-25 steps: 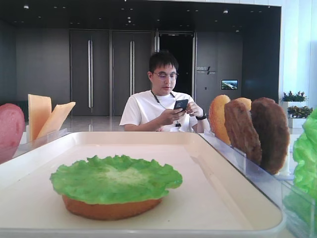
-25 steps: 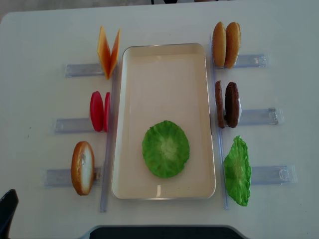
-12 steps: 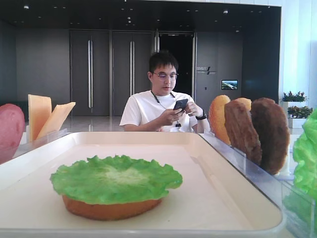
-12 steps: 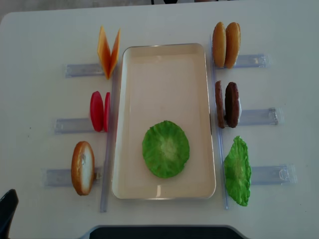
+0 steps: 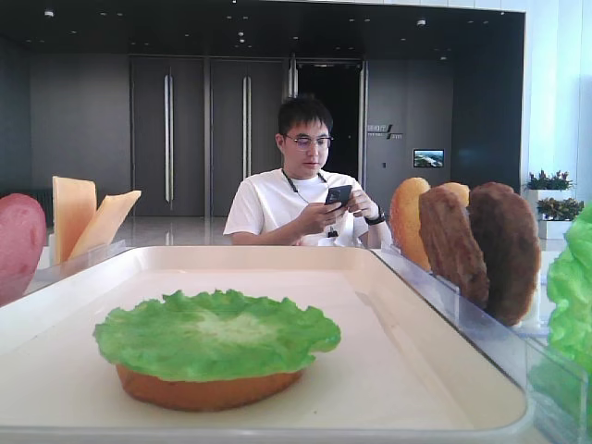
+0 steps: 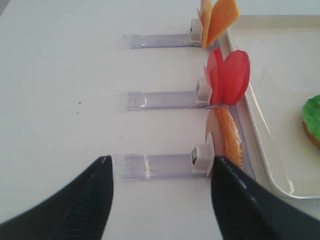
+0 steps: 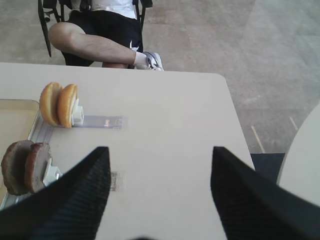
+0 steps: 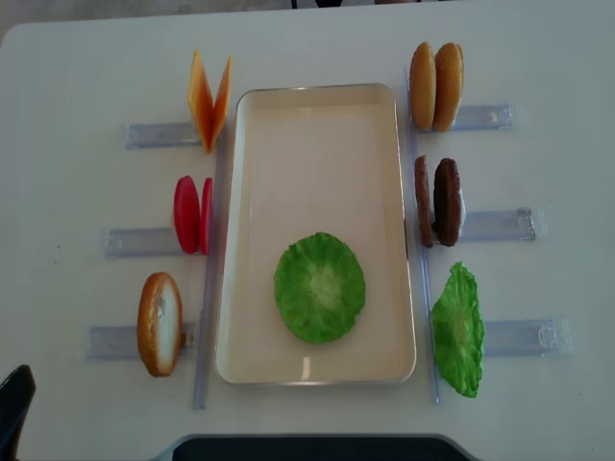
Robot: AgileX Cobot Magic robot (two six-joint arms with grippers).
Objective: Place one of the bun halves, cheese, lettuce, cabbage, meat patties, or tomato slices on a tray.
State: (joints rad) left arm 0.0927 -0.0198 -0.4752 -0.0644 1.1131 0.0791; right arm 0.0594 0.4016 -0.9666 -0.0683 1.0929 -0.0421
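A green lettuce leaf lies on a bun half in the near part of the cream tray. Left of the tray stand the cheese, the tomato slices and one bun half. To its right stand two bun halves, the meat patties and another lettuce leaf. No cabbage shows. My left gripper hangs open and empty over the table, short of the left bun half. My right gripper is open and empty over bare table, right of the patties.
Each standing piece rests in a clear plastic holder that sticks out sideways from the tray. A dark part of the left arm shows at the lower left corner. A seated person is beyond the table's far edge.
The dark tip of the left arm at the lower left corner has not moved. Nothing on the table has moved.
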